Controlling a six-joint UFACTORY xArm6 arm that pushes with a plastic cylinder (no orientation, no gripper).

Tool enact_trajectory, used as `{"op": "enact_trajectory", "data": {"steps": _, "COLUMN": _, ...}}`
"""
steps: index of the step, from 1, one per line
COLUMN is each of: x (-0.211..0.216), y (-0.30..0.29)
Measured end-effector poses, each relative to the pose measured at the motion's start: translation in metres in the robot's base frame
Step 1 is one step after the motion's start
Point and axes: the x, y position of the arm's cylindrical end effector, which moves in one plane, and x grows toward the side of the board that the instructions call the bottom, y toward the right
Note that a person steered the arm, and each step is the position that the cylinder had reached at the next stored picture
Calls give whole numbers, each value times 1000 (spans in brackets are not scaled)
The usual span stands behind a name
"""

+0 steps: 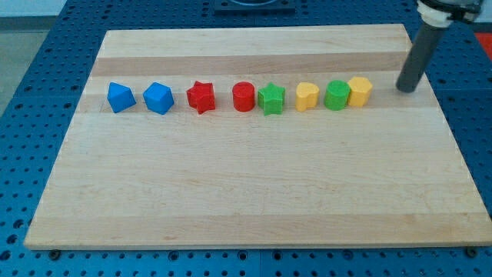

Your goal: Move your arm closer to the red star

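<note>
The red star (201, 97) lies in a row of blocks across the upper part of the wooden board (254, 192). My tip (407, 89) touches the board near the view's right edge, to the right of the whole row and far from the red star. The nearest block to my tip is a yellow block (359, 90), a short gap to its left.
From the view's left the row runs: two blue blocks (121, 97) (158, 98), the red star, a red cylinder (243, 97), a green star (270, 99), a yellow block (307, 97), a green block (337, 95), the last yellow block. A blue pegboard (46, 69) surrounds the board.
</note>
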Motion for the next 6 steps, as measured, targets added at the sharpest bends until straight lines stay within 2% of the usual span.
{"op": "enact_trajectory", "data": {"steps": 2, "x": -33, "y": -35}}
{"op": "enact_trajectory", "data": {"steps": 4, "x": -33, "y": -62}}
{"op": "enact_trajectory", "data": {"steps": 6, "x": -23, "y": -66}}
